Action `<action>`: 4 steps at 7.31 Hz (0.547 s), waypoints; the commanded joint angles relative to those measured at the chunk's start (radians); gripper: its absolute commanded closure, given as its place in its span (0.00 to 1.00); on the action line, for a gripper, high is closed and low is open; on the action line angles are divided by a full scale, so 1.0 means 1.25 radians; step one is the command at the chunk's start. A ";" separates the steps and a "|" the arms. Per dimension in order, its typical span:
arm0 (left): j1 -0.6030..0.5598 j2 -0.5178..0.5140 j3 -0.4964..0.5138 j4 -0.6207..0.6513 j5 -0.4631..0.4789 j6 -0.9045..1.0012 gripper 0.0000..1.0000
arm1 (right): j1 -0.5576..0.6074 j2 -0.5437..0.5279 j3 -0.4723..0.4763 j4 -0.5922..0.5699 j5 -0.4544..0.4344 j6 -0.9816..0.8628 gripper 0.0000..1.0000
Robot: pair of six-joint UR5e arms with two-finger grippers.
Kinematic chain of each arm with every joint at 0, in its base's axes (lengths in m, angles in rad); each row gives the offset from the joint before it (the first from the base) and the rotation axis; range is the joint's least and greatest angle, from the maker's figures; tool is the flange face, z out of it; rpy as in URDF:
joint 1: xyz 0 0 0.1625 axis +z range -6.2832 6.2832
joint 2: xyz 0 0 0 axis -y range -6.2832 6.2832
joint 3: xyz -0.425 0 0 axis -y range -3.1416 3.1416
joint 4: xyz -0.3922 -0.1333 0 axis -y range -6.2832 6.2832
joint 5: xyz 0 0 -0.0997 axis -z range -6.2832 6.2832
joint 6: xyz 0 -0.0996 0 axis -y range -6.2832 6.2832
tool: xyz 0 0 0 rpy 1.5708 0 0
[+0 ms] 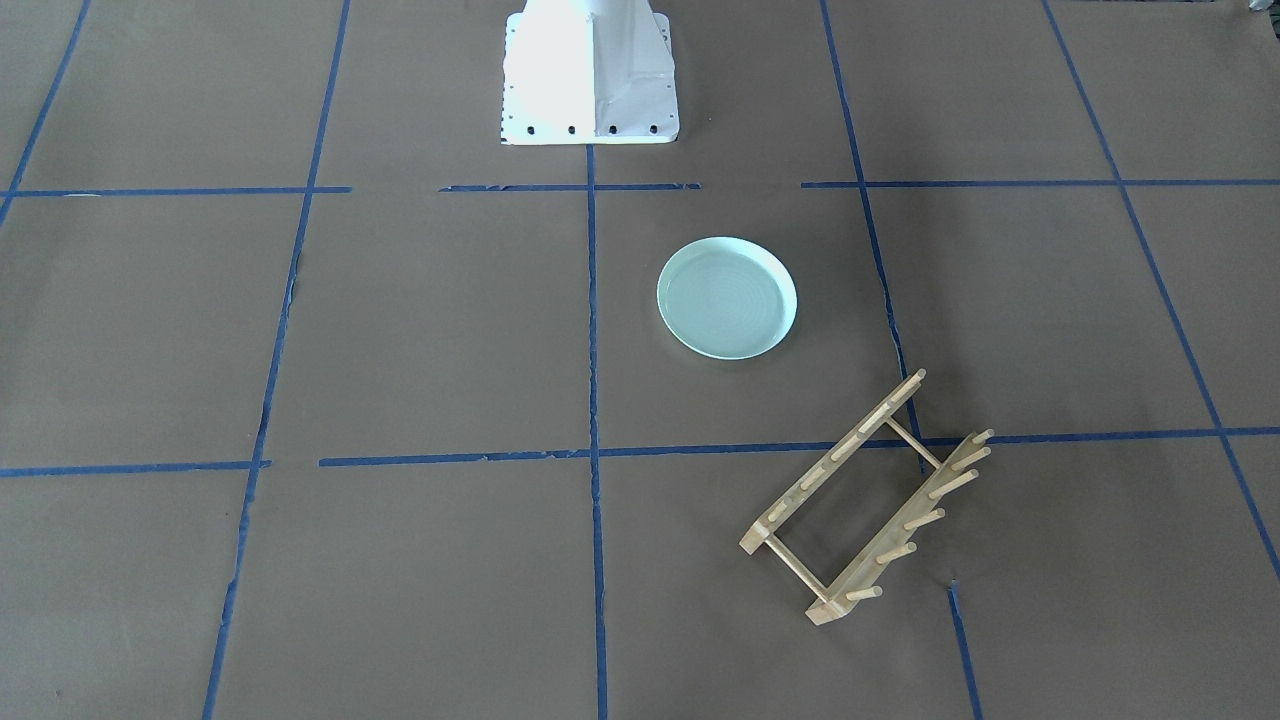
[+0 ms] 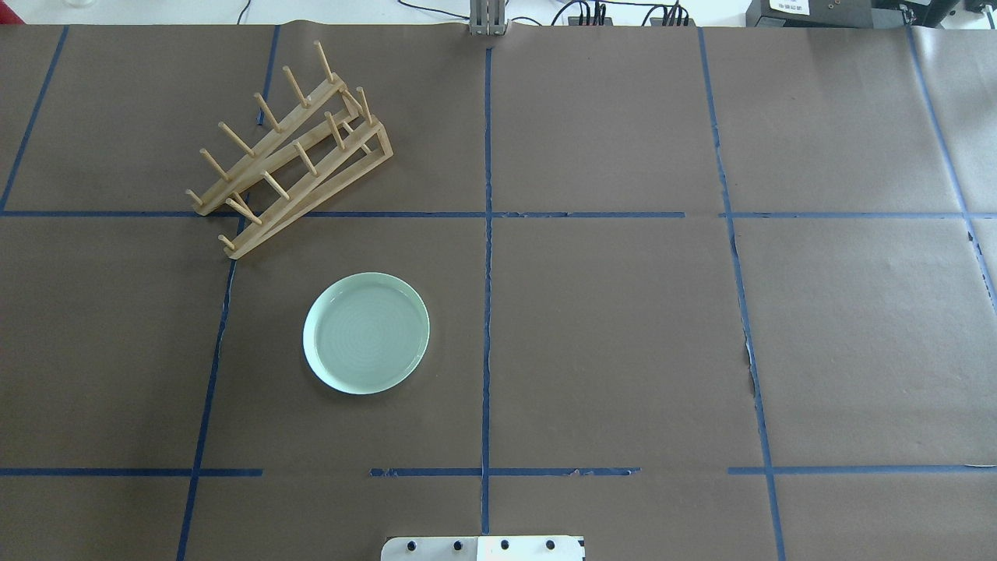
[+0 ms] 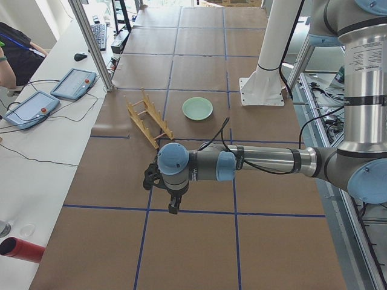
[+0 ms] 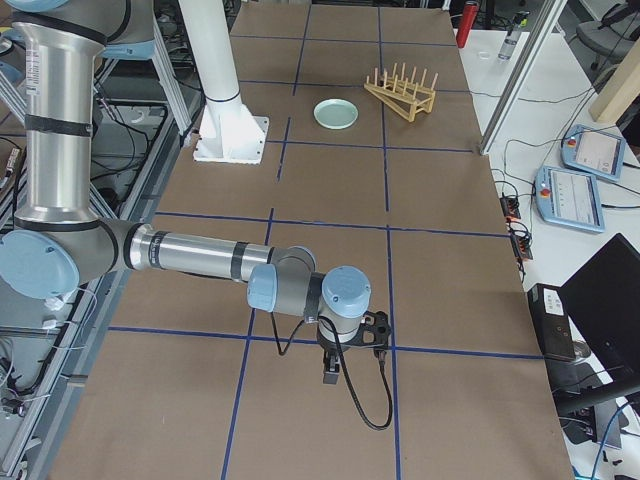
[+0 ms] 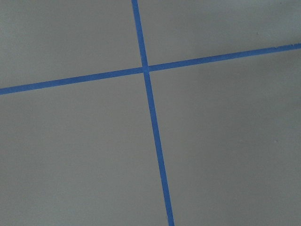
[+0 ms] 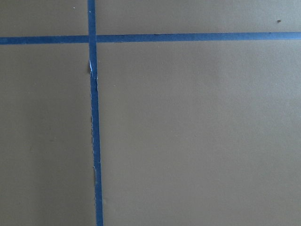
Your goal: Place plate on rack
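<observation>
From my overhead view, the plate (image 2: 366,333) lies flat on the tabletop (image 2: 623,327) left of centre, with the rack (image 2: 292,148) apart at upper left. The left hand (image 3: 173,205) and right hand (image 4: 332,372) hover well away from both; I cannot tell whether either is spread.

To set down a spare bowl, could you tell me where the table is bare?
Everything on the robot's right of the centre tape line is bare. The strip between plate and robot base is free too. Crowded: the narrow gap between plate and rack.
</observation>
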 commanded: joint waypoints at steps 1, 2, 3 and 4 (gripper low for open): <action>0.000 -0.002 -0.001 -0.001 0.003 0.005 0.00 | -0.001 0.000 0.000 0.000 0.000 0.000 0.00; 0.001 -0.007 0.011 -0.004 -0.004 0.005 0.00 | -0.001 0.000 0.000 0.000 0.000 0.000 0.00; 0.004 -0.013 0.009 -0.004 -0.005 -0.004 0.00 | 0.000 0.000 0.000 0.000 0.000 0.000 0.00; 0.004 -0.026 -0.008 0.001 -0.006 -0.006 0.00 | 0.000 0.000 0.000 0.000 0.000 0.000 0.00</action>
